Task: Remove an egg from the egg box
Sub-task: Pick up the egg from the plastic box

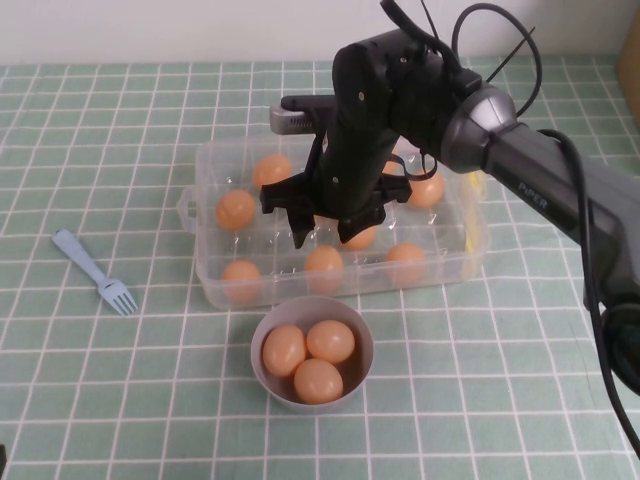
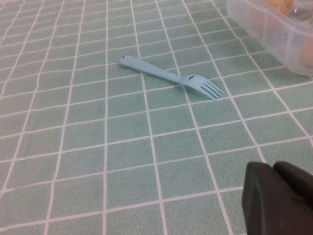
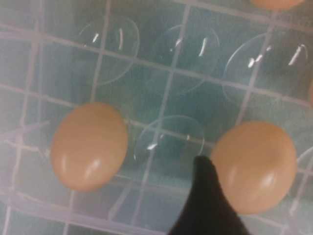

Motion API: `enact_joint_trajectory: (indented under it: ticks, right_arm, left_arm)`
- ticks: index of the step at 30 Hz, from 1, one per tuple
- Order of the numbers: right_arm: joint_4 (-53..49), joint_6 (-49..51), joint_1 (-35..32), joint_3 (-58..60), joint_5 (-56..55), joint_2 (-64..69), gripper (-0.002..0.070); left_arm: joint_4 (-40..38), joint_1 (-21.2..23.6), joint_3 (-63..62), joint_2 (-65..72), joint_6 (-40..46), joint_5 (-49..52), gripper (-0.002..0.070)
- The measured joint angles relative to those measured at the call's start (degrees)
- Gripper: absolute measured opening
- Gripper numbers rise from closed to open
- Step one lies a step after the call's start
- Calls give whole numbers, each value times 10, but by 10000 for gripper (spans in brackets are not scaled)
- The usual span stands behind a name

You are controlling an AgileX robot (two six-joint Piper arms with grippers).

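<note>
Right gripper (image 1: 328, 234) poised open over clear plastic rectangular egg box (image 1: 455, 268), nothing pinched.

Small orange-tan oval egg (image 1: 360, 238) seated in a cell at box middle, just under the right fingertip; fingers spread, straddling an empty cell between that egg and the next one to the left in the near row (image 1: 324, 262). More identical eggs scattered in other cells, left side and far right. Box at table centre on green-and-white checked tablecloth (image 1: 120, 400). Small round greyish bowl (image 1: 355, 383) just near of box, holding three eggs. Light blue plastic fork (image 1: 95, 271) well left of box, tines pointing near-right. Left gripper (image 2: 279, 198) low over cloth at near left, near of fork; fingers shut on nothing.
</note>
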Motion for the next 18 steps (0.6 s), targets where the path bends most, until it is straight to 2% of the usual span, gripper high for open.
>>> enact_joint_trajectory:
  ticks: [18]
  right_arm:
    - [-16,11,10,41,2,-64,407]
  left_arm:
    - [0,0,0,0,0,0,-3]
